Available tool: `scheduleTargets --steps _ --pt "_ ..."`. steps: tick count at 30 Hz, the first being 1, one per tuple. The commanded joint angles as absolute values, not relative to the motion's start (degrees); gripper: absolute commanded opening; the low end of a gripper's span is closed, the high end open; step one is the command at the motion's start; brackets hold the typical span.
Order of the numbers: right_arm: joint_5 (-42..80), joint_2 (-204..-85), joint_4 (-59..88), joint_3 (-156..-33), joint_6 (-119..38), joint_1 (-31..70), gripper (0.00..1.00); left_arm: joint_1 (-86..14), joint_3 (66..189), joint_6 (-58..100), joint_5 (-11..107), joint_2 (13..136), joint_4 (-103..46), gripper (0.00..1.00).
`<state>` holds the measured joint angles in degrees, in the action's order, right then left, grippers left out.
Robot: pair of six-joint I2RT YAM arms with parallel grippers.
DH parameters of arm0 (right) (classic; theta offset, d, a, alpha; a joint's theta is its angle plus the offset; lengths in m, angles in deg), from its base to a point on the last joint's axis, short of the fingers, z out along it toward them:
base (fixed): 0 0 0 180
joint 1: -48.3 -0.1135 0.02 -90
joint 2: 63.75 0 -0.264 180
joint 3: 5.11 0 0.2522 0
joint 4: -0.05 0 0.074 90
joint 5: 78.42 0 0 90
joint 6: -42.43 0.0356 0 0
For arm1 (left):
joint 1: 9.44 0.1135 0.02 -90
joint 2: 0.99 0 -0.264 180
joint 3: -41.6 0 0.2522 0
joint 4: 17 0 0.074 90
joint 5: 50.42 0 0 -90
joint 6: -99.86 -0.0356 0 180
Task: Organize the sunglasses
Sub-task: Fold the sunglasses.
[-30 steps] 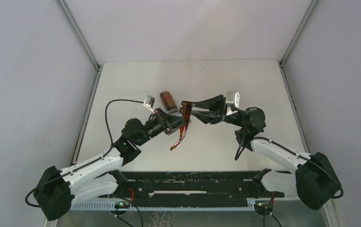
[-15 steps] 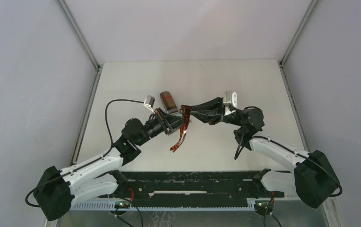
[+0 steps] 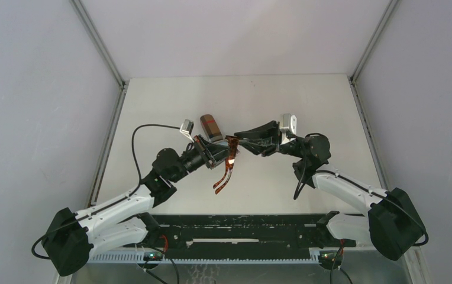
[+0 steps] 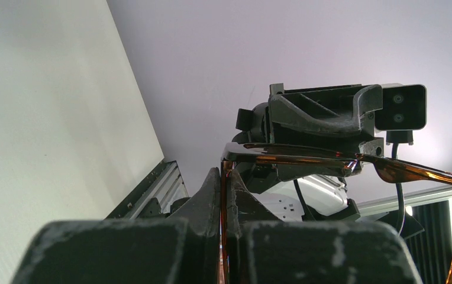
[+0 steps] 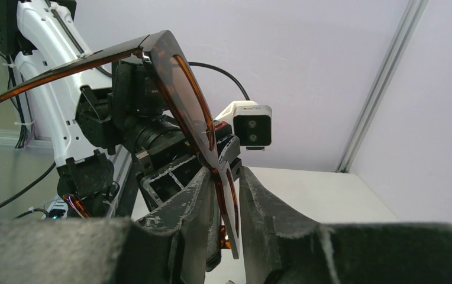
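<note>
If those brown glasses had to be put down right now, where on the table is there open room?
The white tabletop lies bare behind the upright brown case toward the back wall, and along both side rails. The middle is crowded: left gripper and right gripper both pinch the tortoiseshell-brown sunglasses there.

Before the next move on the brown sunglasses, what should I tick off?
1. Left gripper shut on the brown sunglasses: ok.
2. Right gripper around the frame: ok; a firm clamp: cannot tell.
3. Sunglasses lifted off the table: ok.
4. Temple arms folded: not ok, one hangs open toward the arm bases.
5. Brown case apart from both jaws: ok.
6. Case open to receive them: cannot tell.
</note>
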<state>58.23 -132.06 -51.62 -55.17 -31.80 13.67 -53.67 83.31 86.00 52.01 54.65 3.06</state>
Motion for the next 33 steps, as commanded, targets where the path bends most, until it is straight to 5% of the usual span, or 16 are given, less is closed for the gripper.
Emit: scheduleTargets --steps 1,11,22,33 --pt "58.4 -131.43 -54.29 -57.68 -30.63 13.36 0.22 -53.3 82.55 86.85 53.39 54.33 6.06 0.0" --pt "58.71 -131.18 -51.58 -59.05 -30.46 13.33 0.0 -53.35 82.49 86.21 54.0 54.1 6.14 0.02" --pt "52.84 -123.79 -31.93 -58.97 -39.74 14.13 0.0 -53.3 84.58 80.13 51.42 46.74 -2.95 0.52" --pt "33.92 -109.45 -4.13 -56.11 -51.74 14.72 0.0 -53.3 88.35 65.06 40.45 32.51 -31.95 0.63"
